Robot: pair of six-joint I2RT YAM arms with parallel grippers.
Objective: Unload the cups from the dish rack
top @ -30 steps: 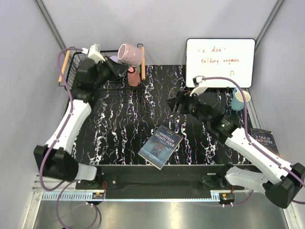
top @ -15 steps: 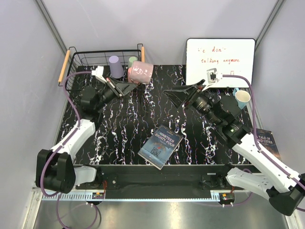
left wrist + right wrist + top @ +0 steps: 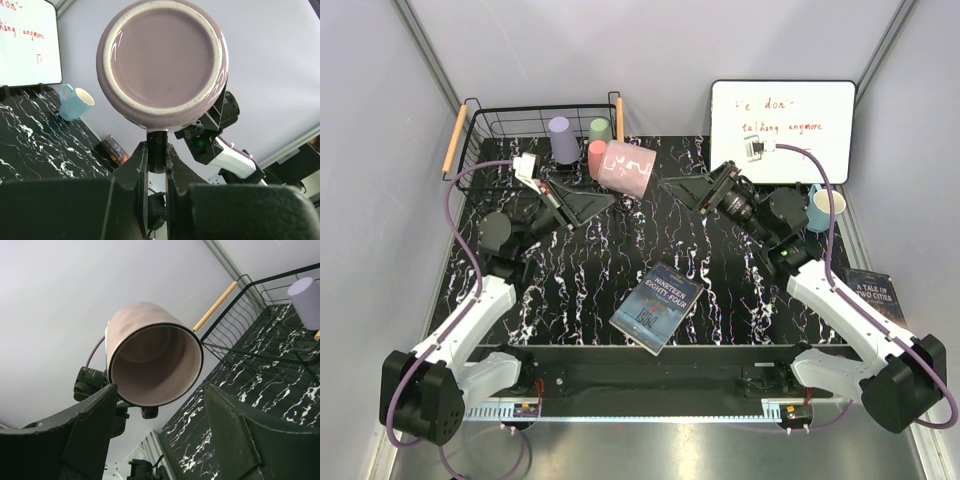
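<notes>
cups sit in two places. the dusty mauve cup is off the table and lying on its side in mid-air, just right of the dish rack. its base faces left and its open mouth faces right. the left tool is pressed together on a narrow part under the cup's base end; in the left wrist view its fingers pinch that part tight, with the round base filling the view above them.

the right tool is spread wide, just right of the cup's mouth and pointing at it. in the right wrist view the two fingers stand either side of the open mouth without touching it.

a lilac cup and a pale green cup stand in the far right part of the rack. a salmon pink cup is at its near right corner – whether inside the wire or just outside, i cannot tell.

a light blue cup stands on the table at the far right, beside the whiteboard. one book lies near the middle of the near edge – another book lies at the right edge.
</notes>
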